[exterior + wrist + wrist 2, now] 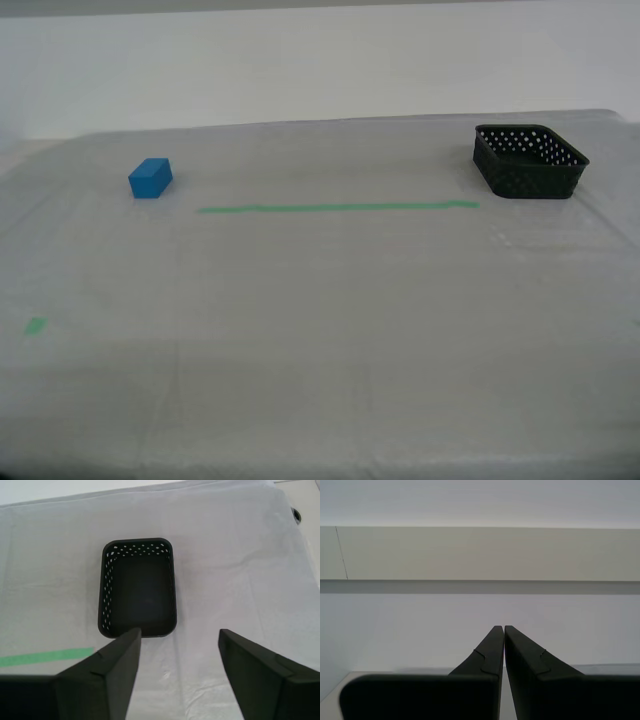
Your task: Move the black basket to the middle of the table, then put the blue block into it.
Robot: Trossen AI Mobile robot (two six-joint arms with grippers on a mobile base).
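Note:
The black basket (530,161) stands empty on the table (320,330) at the far side of the exterior view's right. The blue block (150,178) lies at the far side of the exterior view's left, well apart from the basket. In the first wrist view my first gripper (179,635) hovers open above the table, with the black basket (138,587) just beyond its fingertips and nothing between them. My second gripper (503,628) is shut on nothing and faces a plain wall. Neither arm shows in the exterior view.
A thin green tape line (337,208) runs across the table between block and basket, and its end (47,656) shows beside my first gripper. A small green tape bit (35,325) lies near the exterior view's left edge. The table's far edge lies just behind the basket.

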